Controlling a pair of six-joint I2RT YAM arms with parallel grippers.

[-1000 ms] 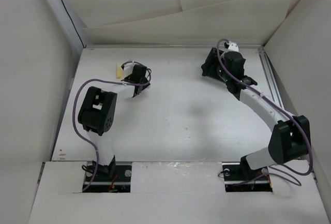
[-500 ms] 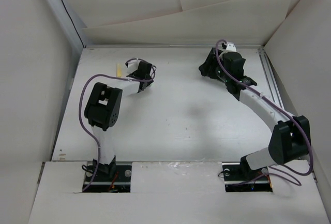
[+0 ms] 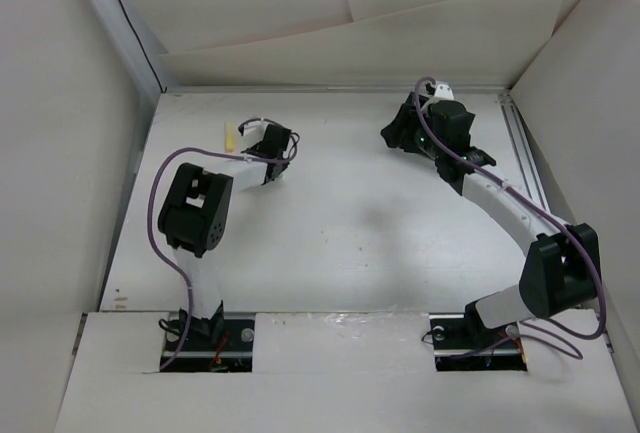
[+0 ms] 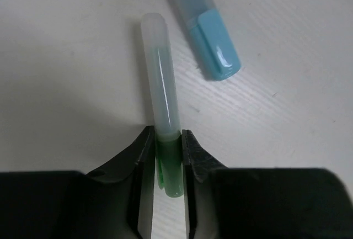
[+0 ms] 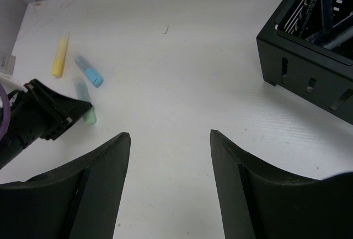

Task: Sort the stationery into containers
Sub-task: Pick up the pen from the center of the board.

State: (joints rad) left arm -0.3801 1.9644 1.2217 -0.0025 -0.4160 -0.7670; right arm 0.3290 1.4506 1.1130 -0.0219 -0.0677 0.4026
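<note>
My left gripper [image 4: 165, 137] is shut on the green end of a green highlighter [image 4: 160, 84] with a clear barrel, which points away from me just over the table. A light-blue highlighter [image 4: 212, 46] lies right beside it. In the right wrist view the yellow highlighter [image 5: 60, 57], the blue one [image 5: 89, 71] and the green one [image 5: 85, 112] sit at the left, by the left gripper [image 5: 49, 115]. My right gripper [image 5: 170, 135] is open and empty above the table. The black organiser [image 5: 309, 68] stands to its right, with dark and blue pens inside.
In the top view the left gripper [image 3: 272, 143] is at the back left with the yellow highlighter [image 3: 229, 137] beside it. The right gripper [image 3: 400, 133] is at the back right. White walls close in the table at the back and both sides.
The left arm's elbow has swung up and right, and its gripper has shifted slightly right by the highlighters. The right gripper has crept a little to the left.
</note>
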